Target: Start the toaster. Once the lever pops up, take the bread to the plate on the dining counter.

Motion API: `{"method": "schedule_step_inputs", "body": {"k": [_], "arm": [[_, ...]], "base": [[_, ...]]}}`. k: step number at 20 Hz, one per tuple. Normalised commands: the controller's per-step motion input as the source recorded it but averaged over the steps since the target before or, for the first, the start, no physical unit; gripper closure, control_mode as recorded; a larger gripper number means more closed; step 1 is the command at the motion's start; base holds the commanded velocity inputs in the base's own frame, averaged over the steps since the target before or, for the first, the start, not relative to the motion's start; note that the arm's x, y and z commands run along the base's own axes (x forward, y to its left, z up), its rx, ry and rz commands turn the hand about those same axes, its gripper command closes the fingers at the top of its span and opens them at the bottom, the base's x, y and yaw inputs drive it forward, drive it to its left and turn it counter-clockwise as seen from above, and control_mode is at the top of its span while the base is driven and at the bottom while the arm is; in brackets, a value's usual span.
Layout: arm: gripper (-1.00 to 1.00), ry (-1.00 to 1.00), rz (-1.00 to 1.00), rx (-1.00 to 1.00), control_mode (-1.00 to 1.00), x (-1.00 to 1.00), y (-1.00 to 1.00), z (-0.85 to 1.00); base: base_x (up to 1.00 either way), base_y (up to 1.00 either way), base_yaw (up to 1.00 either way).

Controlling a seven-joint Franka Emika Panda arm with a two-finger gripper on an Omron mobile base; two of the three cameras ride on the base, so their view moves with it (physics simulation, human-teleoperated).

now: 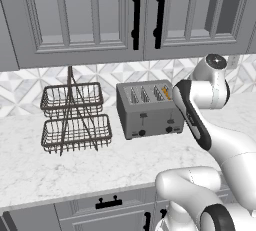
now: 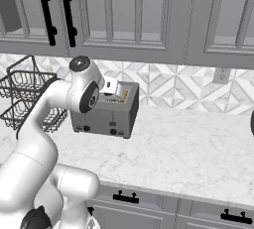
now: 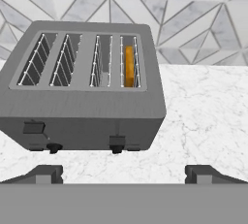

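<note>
You have already pushed the lever down and are waiting for it to pop up: the toaster stands on the marble bench against the patterned backsplash, just beside the two-tier wire basket rack on its left, and its right-hand lever, well below the left-hand one, shows that it has been started. In the hand view the bread sits upright in the right-most of the four slots, its golden edge showing between the wires, so it is loaded and waiting. The lever, the right-hand tab on the front face, appears low on that face in the hand view, so it is pressed; the left-hand tab sits higher in the picture. Your end effector hangs above and in front of the toaster, looking down over its top, with its fingers spread wide apart and nothing between them, touching nothing. Judging from this, the right-hand lever is already pushed down: you have yet to wait for it to pop up, lift the bread out of its slot, and carry it off to the plate on the dining counter.
</note>
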Motion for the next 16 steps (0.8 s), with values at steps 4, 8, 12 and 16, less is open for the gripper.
{"method": "schedule_step_inputs", "body": {"k": [4, 8, 12, 16], "arm": [[-1.00, 0.00, 0.00, 0.00, -1.00, 0.00, 0.00, 0.00], [-1.00, 0.00, 0.00, 0.00, -1.00, 0.00, 0.00, 0.00], [-1.00, 0.00, 0.00, 0.00, -1.00, 0.00, 0.00, 0.00], [-1.00, 0.00, 0.00, 0.00, -1.00, 0.00, 0.00, 0.00]], "base": [[0.00, 0.00, 0.00], [0.00, 0.00, 0.00], [0.00, 0.00, 0.00], [0.00, 0.00, 0.00]]}}
